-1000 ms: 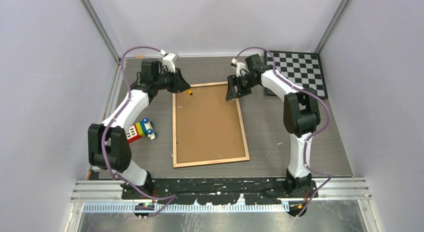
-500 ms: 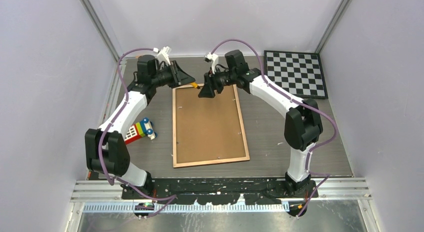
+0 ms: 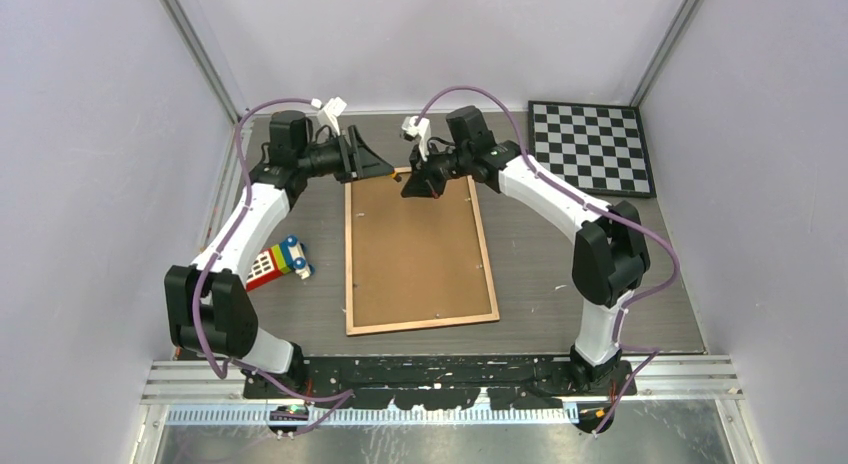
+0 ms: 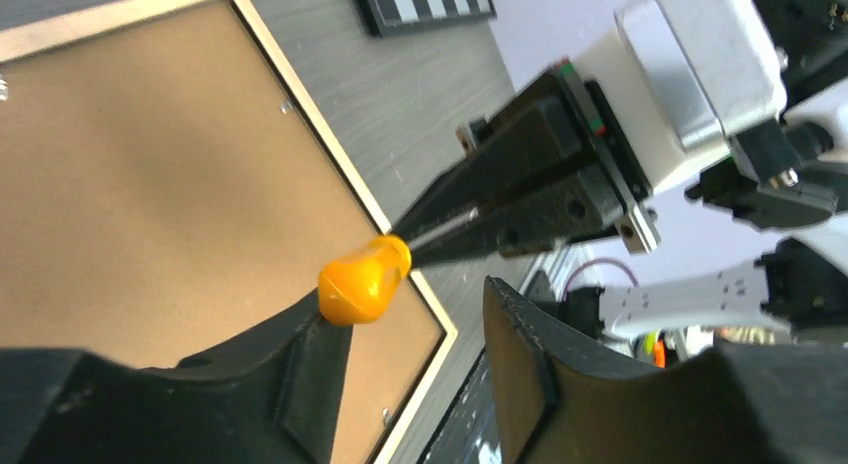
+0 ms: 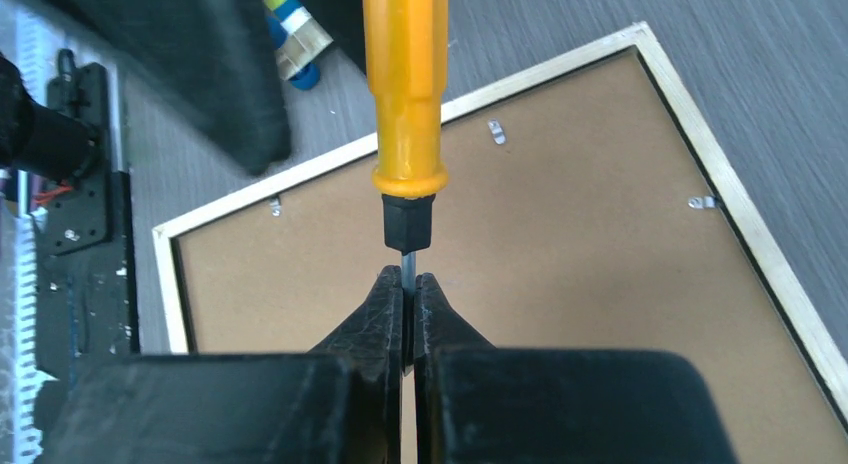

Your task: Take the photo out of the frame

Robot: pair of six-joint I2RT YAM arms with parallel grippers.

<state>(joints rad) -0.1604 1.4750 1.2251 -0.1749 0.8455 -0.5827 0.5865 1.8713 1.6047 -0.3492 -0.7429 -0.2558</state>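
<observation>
No text, label, brand, number or sign can be read in any of the views. The marks on the red-and-white face of the toy (image 3: 266,268) are too small to make out.

Frame (image 3: 420,254) on table (image 3: 560,274); toy (image 3: 280,260) left, checkered board (image 3: 592,146) behind right.
</observation>
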